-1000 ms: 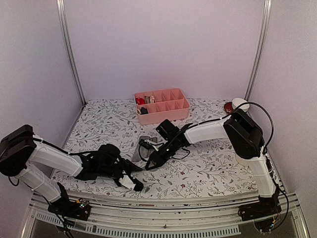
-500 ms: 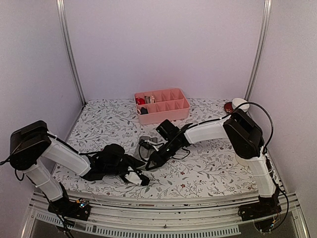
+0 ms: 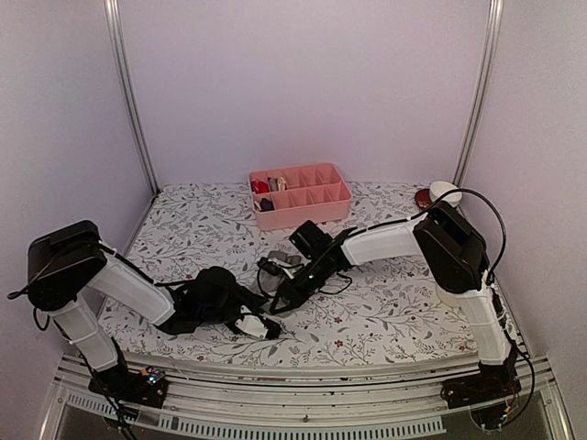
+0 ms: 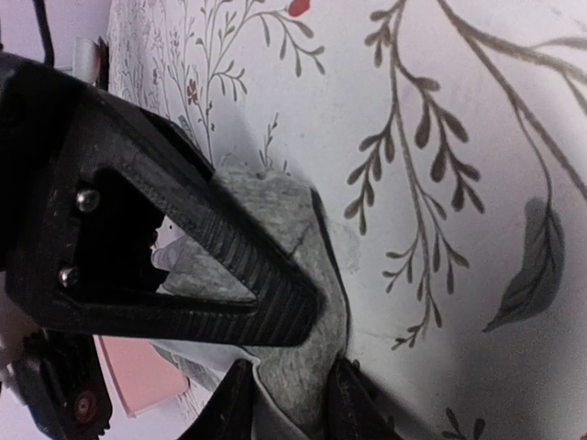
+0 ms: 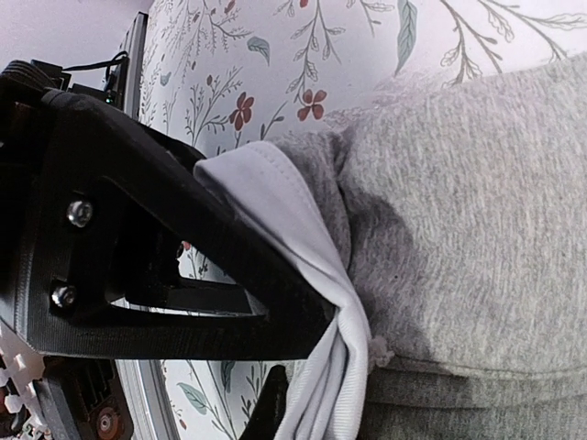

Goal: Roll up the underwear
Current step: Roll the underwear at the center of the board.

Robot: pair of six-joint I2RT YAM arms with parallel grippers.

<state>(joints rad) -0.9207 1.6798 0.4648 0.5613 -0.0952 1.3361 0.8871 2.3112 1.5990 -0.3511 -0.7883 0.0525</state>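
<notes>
Both arms reach low over the table (image 3: 394,312), tips nearly meeting. The right gripper (image 3: 278,304) is clamped on the pale waistband of the underwear (image 5: 459,211) lying there. Whether the left gripper (image 3: 259,327) grips the cloth is unclear.

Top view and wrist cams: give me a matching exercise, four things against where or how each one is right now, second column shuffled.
Things:
1. pink tray
2. right gripper
3. left gripper
4. red and white object

Place or state:
A. far right corner of the table
B. pinched shut on the pale waistband
C. back of the table, centre
D. low near the front edge, grey cloth between its fingers

Pairs: 1-C, 2-B, 3-D, 4-A
</notes>
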